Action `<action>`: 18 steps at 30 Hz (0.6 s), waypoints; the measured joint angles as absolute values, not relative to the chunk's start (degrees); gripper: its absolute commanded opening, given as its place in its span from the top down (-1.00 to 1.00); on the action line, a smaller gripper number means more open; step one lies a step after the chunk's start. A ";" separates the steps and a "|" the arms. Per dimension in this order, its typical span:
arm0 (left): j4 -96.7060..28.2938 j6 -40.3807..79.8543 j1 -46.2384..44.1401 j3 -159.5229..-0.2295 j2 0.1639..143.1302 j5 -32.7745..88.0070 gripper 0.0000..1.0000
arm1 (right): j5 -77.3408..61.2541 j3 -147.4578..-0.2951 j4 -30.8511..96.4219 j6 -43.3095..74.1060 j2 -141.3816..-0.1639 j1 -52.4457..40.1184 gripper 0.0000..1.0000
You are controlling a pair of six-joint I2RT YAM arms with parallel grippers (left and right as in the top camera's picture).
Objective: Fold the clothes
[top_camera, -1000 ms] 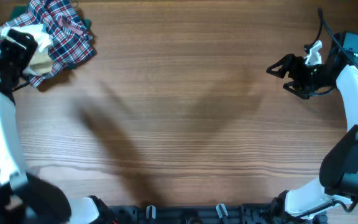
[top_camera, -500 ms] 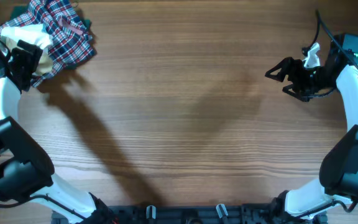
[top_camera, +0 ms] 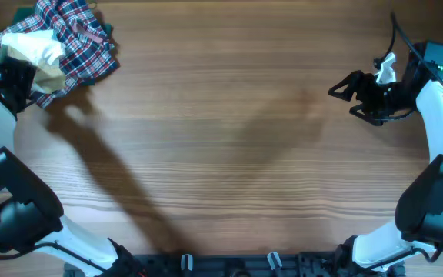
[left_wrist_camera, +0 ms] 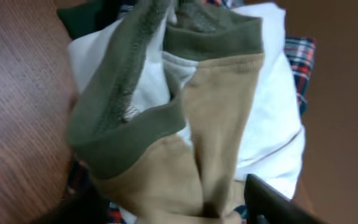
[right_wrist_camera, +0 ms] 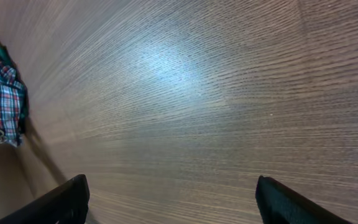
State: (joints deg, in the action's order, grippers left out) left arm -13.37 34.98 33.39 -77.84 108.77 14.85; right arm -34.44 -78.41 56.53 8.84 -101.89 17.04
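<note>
The garment (top_camera: 33, 54) is white with tan parts and lies bunched on the plaid heap at the far left of the table. The left wrist view shows its white body, tan sleeves (left_wrist_camera: 216, 124) and olive-green cuffs close up. My left gripper (top_camera: 23, 77) sits at the garment's near-left edge. Its jaws (left_wrist_camera: 173, 211) stand apart with the tan fabric bunched between them. My right gripper (top_camera: 346, 96) is open and empty above bare wood at the far right, as the right wrist view (right_wrist_camera: 169, 199) shows.
The red-blue-white plaid heap (top_camera: 83, 46) lies under and beside the garment, and also shows in the left wrist view (left_wrist_camera: 300, 59) and the right wrist view (right_wrist_camera: 2, 93). A dark green cloth (top_camera: 29, 14) peeks out behind it. Wooden table (top_camera: 229, 154) spans the middle.
My left arm has moved down towards the table, uncovering more of the white garment. The right arm has barely moved.
</note>
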 measured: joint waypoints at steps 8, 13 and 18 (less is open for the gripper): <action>-10.79 34.81 33.39 -77.84 108.77 14.87 0.81 | -34.44 -78.41 56.58 8.84 -101.89 17.04 -0.73; -7.35 34.85 33.39 -77.84 108.77 14.85 0.92 | -34.44 -78.41 56.86 8.84 -101.89 17.04 -0.73; -3.33 34.87 33.26 -77.84 108.77 14.85 0.92 | -34.44 -78.41 57.52 8.86 -101.89 17.04 -0.73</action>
